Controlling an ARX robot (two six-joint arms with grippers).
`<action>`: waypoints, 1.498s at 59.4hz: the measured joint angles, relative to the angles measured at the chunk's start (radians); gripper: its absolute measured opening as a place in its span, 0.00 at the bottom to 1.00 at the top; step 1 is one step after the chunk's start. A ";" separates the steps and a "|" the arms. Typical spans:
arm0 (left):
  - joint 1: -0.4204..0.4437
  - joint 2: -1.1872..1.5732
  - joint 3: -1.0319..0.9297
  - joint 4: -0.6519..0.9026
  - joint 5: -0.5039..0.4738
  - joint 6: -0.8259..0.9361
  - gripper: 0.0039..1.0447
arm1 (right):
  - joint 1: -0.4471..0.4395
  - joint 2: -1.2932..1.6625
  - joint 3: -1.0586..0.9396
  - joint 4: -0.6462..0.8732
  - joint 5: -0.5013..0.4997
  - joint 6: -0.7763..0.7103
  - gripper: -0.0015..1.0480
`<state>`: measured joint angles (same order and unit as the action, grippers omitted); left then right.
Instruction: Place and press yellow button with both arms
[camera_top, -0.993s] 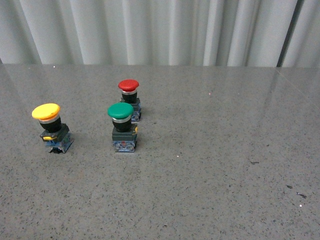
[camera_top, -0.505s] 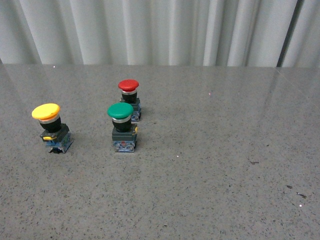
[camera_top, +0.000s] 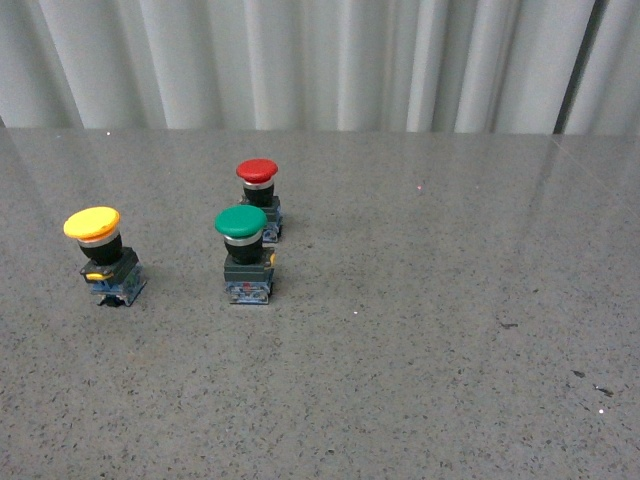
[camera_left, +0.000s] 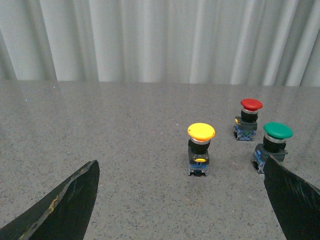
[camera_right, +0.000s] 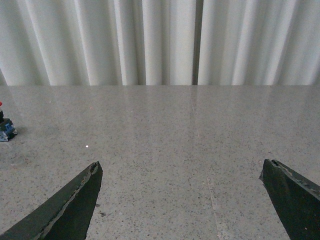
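Yellow button (camera_top: 103, 255): upright on the grey table (camera_top: 450, 300), at 9 o'clock from the green button (camera_top: 244, 255) and well apart from it. It has a yellow mushroom cap over a silver collar, a black body with a yellow tab, and a bluish base. Red button (camera_top: 259, 195): just beyond the green one, at 12 o'clock. Left gripper (camera_left: 180, 164): jaws spread wide, not touching the yellow button ahead of them. Right gripper (camera_right: 181, 163): jaws spread wide above the table.

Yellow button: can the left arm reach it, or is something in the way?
Probably yes. The left gripper is open and faces the yellow button with nothing between them, and the green button and red button stand off to one side.
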<state>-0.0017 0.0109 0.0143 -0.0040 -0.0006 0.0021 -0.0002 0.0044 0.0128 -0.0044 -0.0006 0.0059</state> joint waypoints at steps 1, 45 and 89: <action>0.000 0.000 0.000 0.000 0.000 0.000 0.94 | 0.000 0.000 0.000 0.000 0.000 0.000 0.94; -0.047 1.055 0.551 0.265 -0.039 0.104 0.94 | 0.000 0.000 0.000 0.000 0.000 0.000 0.94; -0.156 1.506 0.760 0.272 -0.077 -0.003 0.94 | 0.000 0.000 0.000 0.000 0.000 0.000 0.94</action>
<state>-0.1581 1.5173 0.7746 0.2684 -0.0772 -0.0013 -0.0002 0.0044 0.0128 -0.0044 -0.0006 0.0059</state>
